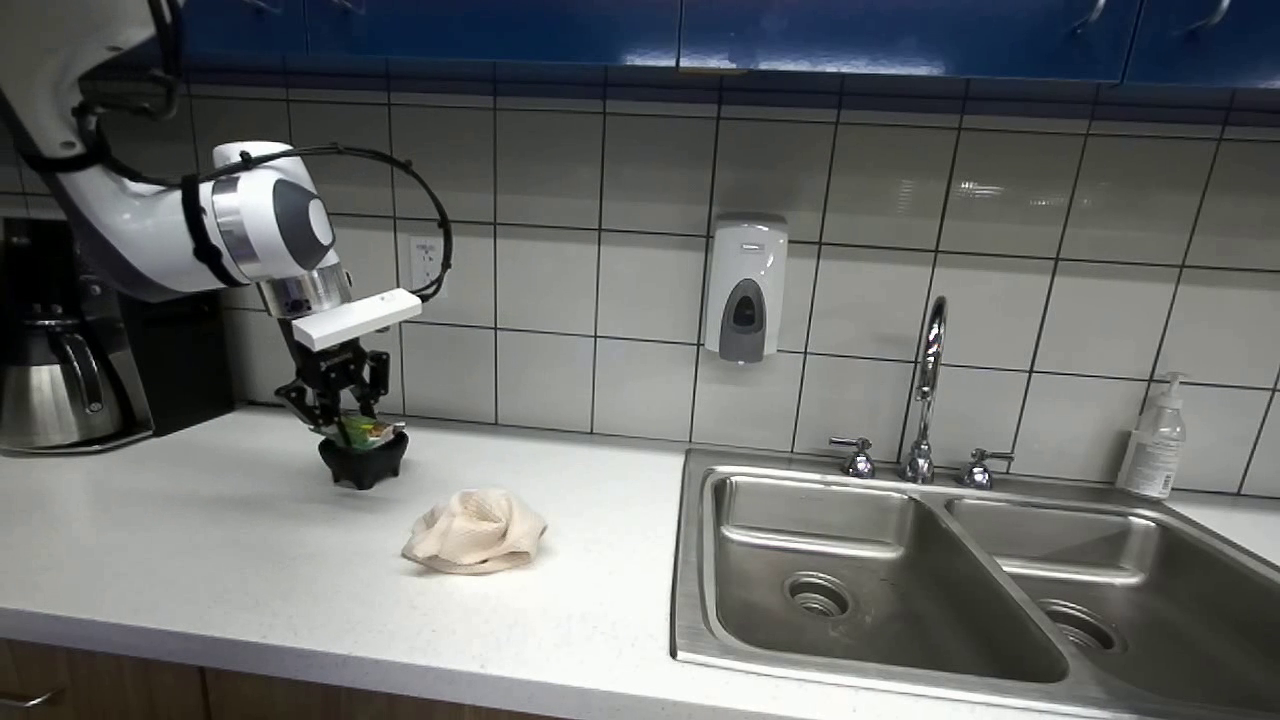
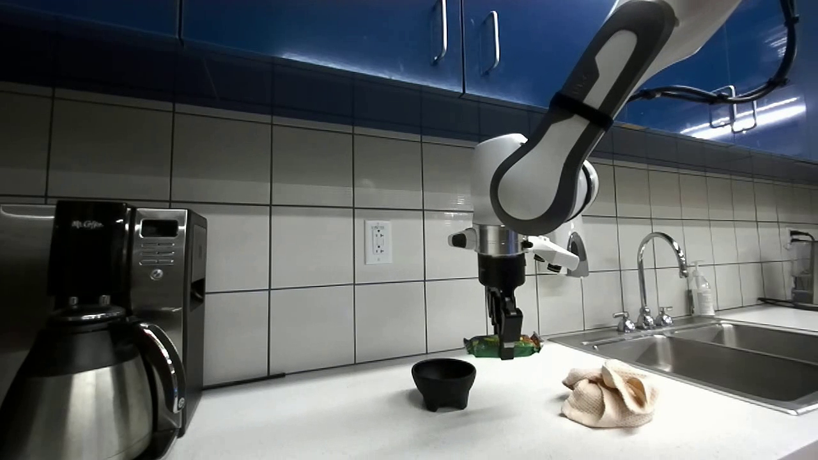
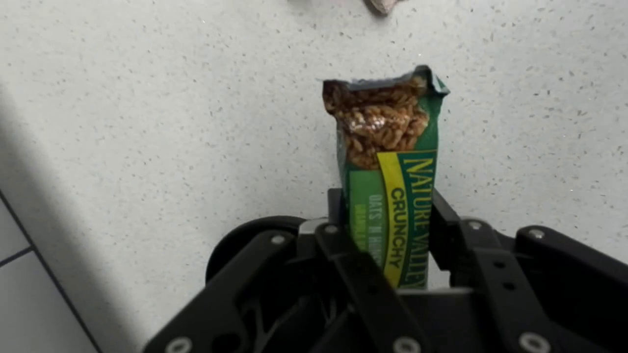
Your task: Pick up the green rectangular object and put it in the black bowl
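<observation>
White counter, finely flecked with dark specks in the wrist view, set against a wall of pale glazed tile with dark grout lines. Overhead, glossy blue cabinets with metal handles and streaks of reflected light; beneath the counter's front edge, brown wood-grained fronts. Let into the counter toward one end, a steel double-basin sink, with an arched chrome faucet between two lever taps at the back and a clear pump bottle at the rear corner. Fixed to the tile, a white and grey soap dispenser and, farther from the sink, a white power outlet. At the opposite end, a black and steel coffee maker with a metal carafe. Between coffee maker and sink, a crumpled cream cloth and an upright, footed black bowl, near each other but not touching. Reaching down from above, a white jointed arm with a black gripper narrowed about a green wrapped snack bar lettered "Nature Valley Crunchy", with a finger against each long side. Held roughly level above the counter, apart from the bowl on the sink side in an exterior view; overlapping the bowl's rim along the line of sight in an exterior view.
</observation>
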Tool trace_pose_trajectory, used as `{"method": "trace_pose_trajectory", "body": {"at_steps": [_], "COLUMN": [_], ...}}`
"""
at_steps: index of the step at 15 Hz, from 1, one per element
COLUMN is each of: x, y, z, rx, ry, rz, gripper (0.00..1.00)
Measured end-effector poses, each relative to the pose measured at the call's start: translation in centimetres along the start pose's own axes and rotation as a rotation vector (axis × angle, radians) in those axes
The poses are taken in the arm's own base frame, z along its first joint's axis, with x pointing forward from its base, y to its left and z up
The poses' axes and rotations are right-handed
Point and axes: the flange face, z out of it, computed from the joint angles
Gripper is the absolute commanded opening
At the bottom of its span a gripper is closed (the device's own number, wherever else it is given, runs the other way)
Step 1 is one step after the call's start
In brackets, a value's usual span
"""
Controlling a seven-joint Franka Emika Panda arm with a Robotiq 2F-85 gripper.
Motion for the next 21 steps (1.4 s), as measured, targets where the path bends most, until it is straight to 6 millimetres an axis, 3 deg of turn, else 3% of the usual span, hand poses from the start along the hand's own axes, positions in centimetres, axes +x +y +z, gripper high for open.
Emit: {"method": "trace_pose_trajectory", "body": {"at_steps": [13, 21], "x": [1.3, 3.2], "y": [4.5, 5.7], "z": [2.6, 1.7], "rx": [0.061, 0.054], "ry": [-0.12, -0.122], "rz": [0.062, 0.048], "gripper": [0.16, 0.16]}}
